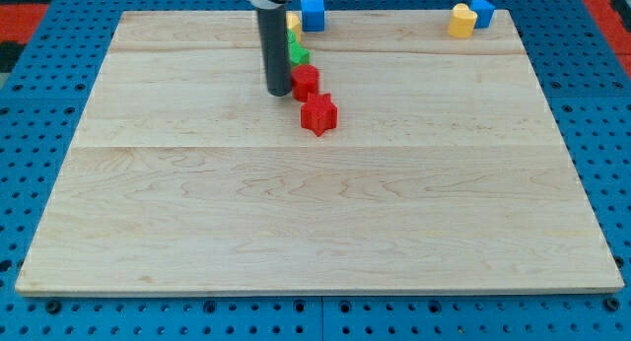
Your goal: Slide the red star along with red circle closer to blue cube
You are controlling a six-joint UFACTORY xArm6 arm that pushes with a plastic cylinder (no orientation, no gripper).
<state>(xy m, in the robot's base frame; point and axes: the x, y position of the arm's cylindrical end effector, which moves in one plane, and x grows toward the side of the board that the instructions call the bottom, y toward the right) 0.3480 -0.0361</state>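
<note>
My tip (278,92) is resting on the bench (315,213) near its far edge, touching or just beside the red circle (306,82) on that block's left side. I am carrying no end effector that opens or closes, only this rod. The red star (318,114) is sitting just below the circle. A green block (298,55) and a yellow block (293,28) are lining up above, leading to the blue cube (313,13) at the far edge. 2 more blocks, yellow (461,21) and blue (482,10), are sitting at the far right corner.

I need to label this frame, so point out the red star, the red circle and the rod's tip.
red star (318,114), camera view, middle of its top face
red circle (306,82), camera view, its visible top, right of the rod
my tip (278,92), camera view, the rod's very bottom end
</note>
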